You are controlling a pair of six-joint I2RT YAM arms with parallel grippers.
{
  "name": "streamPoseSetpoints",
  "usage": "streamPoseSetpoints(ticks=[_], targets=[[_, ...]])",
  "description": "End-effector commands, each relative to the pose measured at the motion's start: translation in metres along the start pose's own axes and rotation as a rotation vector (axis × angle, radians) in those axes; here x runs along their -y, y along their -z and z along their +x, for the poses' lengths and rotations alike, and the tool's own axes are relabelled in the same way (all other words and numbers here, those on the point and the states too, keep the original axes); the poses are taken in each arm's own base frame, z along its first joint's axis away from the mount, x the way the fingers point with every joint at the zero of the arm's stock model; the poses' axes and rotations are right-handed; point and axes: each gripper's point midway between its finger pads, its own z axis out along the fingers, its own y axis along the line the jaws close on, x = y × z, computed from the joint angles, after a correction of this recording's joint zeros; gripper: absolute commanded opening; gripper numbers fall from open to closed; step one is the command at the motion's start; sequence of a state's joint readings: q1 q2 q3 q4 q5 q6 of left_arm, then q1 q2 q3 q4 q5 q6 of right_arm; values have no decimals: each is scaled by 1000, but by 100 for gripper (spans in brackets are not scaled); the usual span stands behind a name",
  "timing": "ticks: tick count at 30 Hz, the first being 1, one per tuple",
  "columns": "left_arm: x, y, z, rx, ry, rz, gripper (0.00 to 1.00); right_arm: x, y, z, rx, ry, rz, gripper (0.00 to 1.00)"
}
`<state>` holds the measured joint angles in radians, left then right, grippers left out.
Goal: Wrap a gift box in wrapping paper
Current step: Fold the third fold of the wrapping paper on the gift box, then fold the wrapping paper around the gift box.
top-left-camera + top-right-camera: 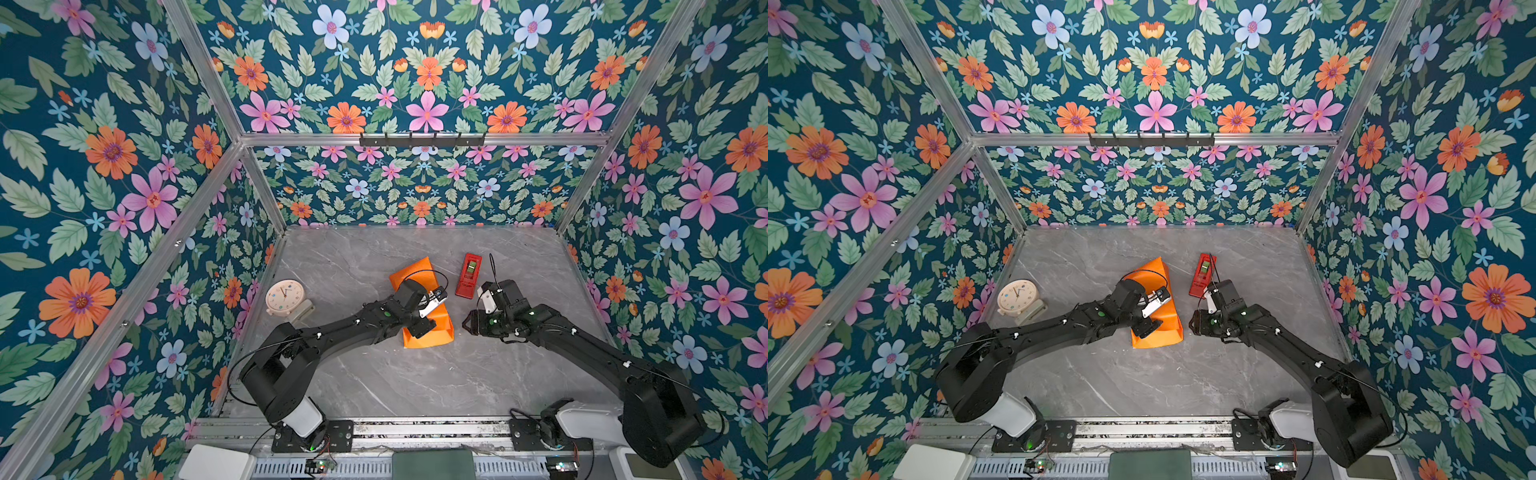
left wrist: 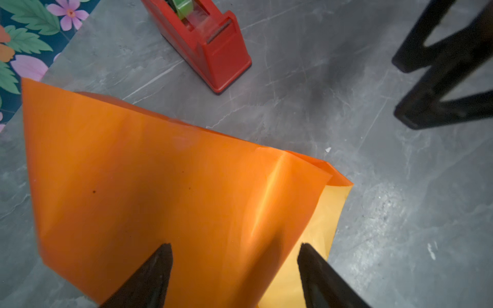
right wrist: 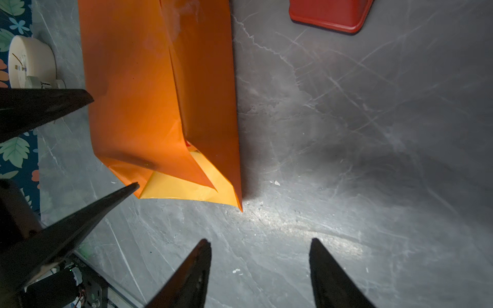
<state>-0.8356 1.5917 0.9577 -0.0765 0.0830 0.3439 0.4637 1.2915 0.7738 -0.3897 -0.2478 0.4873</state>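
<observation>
The wrapping paper (image 1: 436,337) (image 1: 1168,330) lies folded into a long orange bundle in the middle of the grey table. Its glossy orange side (image 2: 160,173) faces up, and the matte yellow side (image 3: 181,186) shows at the folded end nearer the arms. The gift box is hidden. My left gripper (image 1: 420,328) (image 1: 1144,328) (image 2: 234,248) is open over that near end, nothing between its fingers; contact with the paper cannot be made out. My right gripper (image 1: 471,324) (image 1: 1198,322) (image 3: 260,241) is open over bare table, right of the paper and apart from it.
A red tape dispenser (image 1: 468,276) (image 1: 1202,276) (image 2: 210,40) (image 3: 330,13) stands just right of the paper's far end. At the table's left edge sits a cream clock (image 1: 285,297) (image 1: 1017,296) (image 3: 29,61). Flowered walls close in three sides.
</observation>
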Motion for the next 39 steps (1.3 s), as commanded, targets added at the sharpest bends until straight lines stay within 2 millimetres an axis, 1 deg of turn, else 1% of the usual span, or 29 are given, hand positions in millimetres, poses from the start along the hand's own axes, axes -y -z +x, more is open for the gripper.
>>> streamPoseSetpoints(ticks=[1,4,6,9,11,15,21,26,32,35,39], targets=[[5,-4,8,-30,-104,35,77,-4,-4,-2,0,2,-18,60],[-3,-8,11,-48,-134,-3,76,-6,-8,-5,0,-5,-27,60],[-8,-11,10,-47,-146,-24,74,-8,-11,-6,-5,-13,-37,60],[-7,-15,9,-45,-155,-18,71,-7,-17,-7,-17,-21,-35,59],[-7,-18,14,-58,-164,-23,69,-7,-19,-8,-19,-22,-34,59],[-9,-23,31,-115,-197,-47,67,-9,-24,-14,-13,-27,-35,60],[-10,-25,42,-123,-217,-67,64,-15,-36,-25,-7,-41,-62,58],[-8,-27,49,-126,-226,-71,63,-13,-46,-35,31,-60,-52,52],[-7,-28,59,-143,-245,-73,64,0,-54,-44,70,-53,21,43],[-5,-29,62,-149,-247,-69,64,3,-61,-42,56,-50,26,40],[-4,-31,67,-164,-252,-67,64,-3,-72,-34,17,-60,-32,34]])
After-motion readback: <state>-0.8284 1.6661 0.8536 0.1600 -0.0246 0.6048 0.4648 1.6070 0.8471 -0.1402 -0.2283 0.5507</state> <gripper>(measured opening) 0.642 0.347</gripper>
